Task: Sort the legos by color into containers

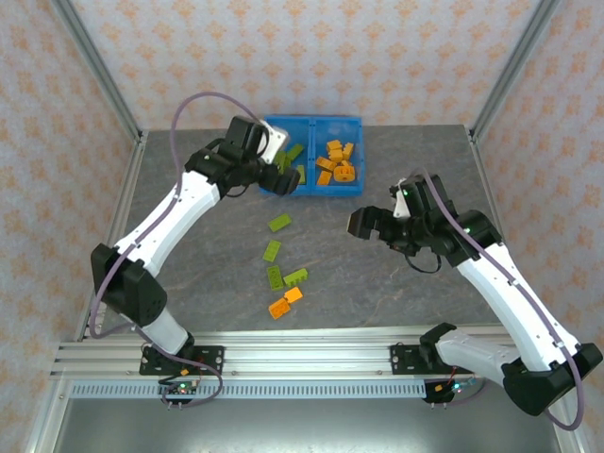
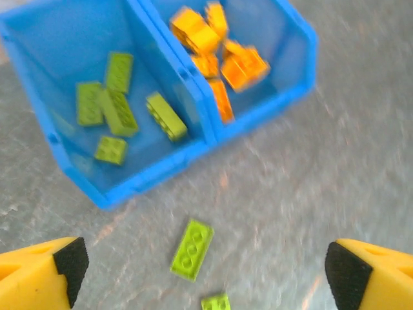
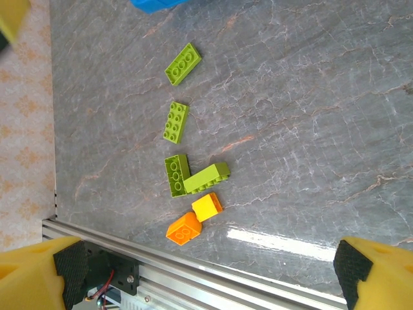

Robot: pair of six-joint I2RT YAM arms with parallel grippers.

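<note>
The blue bin (image 1: 312,120) stands at the back of the table. Its left container (image 2: 48,48) holds several green legos (image 2: 116,111); its right container (image 2: 293,39) holds several orange legos (image 2: 222,55). My left gripper (image 1: 280,182) hovers at the bin's front left corner, open and empty (image 2: 206,268), above a green lego (image 2: 191,249) on the table. Loose legos lie mid-table: green ones (image 1: 279,223) (image 1: 272,250) (image 1: 275,276) (image 1: 296,276) and two orange ones (image 1: 293,294) (image 1: 278,307). My right gripper (image 1: 363,225) is open and empty (image 3: 206,274), to the right of the loose legos.
The aluminium rail (image 1: 311,357) with the arm bases runs along the near edge, close to the orange bricks (image 3: 183,228). Frame posts (image 1: 99,71) rise at the back corners. Bare grey tabletop (image 1: 377,293) stretches right of the loose bricks.
</note>
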